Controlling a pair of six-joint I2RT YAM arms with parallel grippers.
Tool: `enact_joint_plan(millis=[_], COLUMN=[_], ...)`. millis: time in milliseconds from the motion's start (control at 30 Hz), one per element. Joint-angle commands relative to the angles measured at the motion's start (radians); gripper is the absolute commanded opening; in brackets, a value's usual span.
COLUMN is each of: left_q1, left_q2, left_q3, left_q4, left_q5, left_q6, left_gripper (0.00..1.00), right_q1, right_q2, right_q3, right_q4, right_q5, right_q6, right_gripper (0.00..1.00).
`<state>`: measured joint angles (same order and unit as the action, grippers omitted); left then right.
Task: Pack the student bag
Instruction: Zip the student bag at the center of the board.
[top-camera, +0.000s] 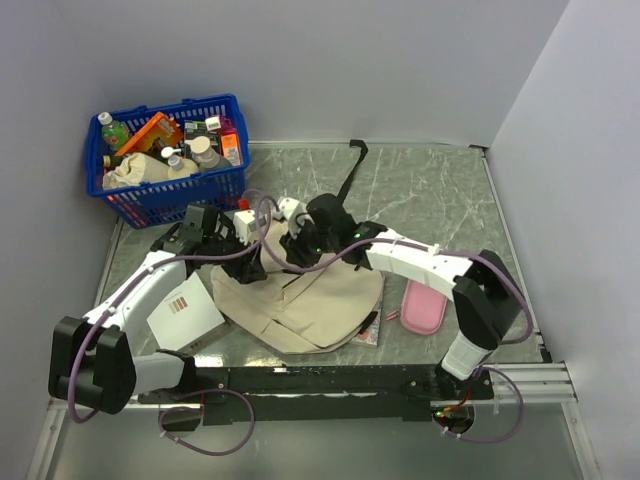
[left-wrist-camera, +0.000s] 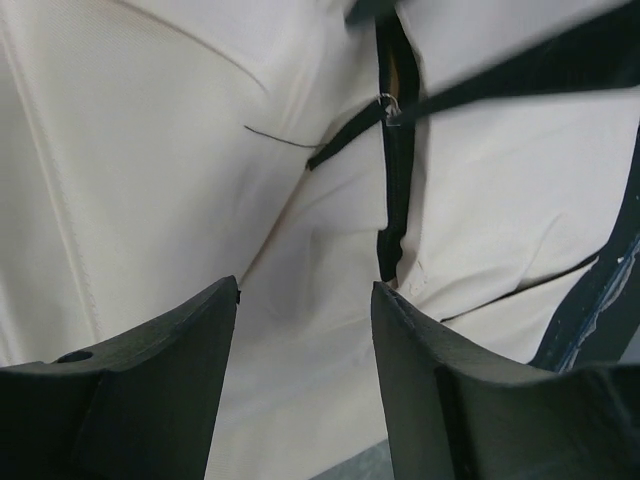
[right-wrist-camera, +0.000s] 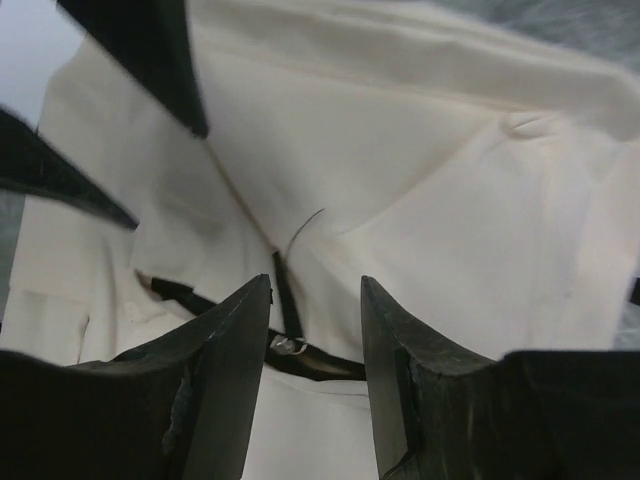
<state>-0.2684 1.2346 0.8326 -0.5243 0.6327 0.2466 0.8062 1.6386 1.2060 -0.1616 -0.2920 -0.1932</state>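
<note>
The cream-beige student bag (top-camera: 305, 300) lies flat on the table in the middle, with a black strap (top-camera: 350, 170) trailing away from it. My left gripper (top-camera: 252, 262) is open over its upper left part. In the left wrist view the gripper (left-wrist-camera: 305, 290) hangs just above cream fabric (left-wrist-camera: 150, 150), with the black zipper and its metal pull (left-wrist-camera: 388, 104) beyond the fingertips. My right gripper (top-camera: 297, 250) is open over the bag's top edge. In the right wrist view the gripper (right-wrist-camera: 315, 285) frames the zipper pull (right-wrist-camera: 285, 347) near its left finger. Neither holds anything.
A blue plastic basket (top-camera: 165, 165) full of bottles and packets stands at the back left. A white book (top-camera: 185, 312) lies left of the bag. A pink pouch (top-camera: 424, 305) lies to its right. A thin book (top-camera: 370, 330) pokes out from under the bag.
</note>
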Motion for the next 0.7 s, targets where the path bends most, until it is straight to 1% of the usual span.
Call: enact_joint_plan(millis=[0,100,300,433,467,567,667], left_q1=[0.014,0.018,0.031,0.089,0.119,0.161,0.166], left_q2=[-0.026,-0.032,-0.046,-0.04,-0.035,-0.034,-0.038], left_q3=[-0.009,-0.016,-0.033,-0.038,-0.038,-0.038,-0.041], left_q4=[0.092,0.104,0.118,0.147,0.155,0.164,0.158], left_q5=[0.038,0.035,0.027,0.045,0.057,0.087,0.09], left_q6=[-0.049,-0.058,-0.067,-0.124,-0.133,-0.141,-0.122], left_gripper=[0.6,0.6,0.59,0.58,0.58,0.58,0.58], right_q1=[0.027,0.04,0.042,0.05,0.05,0.051,0.051], right_q2=[0.05,0.069,0.112,0.148,0.162,0.185,0.204], right_q3=[0.044,0.038,0.026,0.032,0.032,0.024,0.024], right_q4=[-0.093,-0.085,-0.065,-0.061,-0.055,-0.032,-0.016], right_q5=[-0.018,-0.012,-0.029,-0.042,-0.038,-0.027,-0.012], right_q6=[-0.066,-0.066,-0.054,-0.052,-0.049,-0.04,-0.032], right_gripper=[0.45,0.43,0.43,0.45,0.45,0.46,0.46])
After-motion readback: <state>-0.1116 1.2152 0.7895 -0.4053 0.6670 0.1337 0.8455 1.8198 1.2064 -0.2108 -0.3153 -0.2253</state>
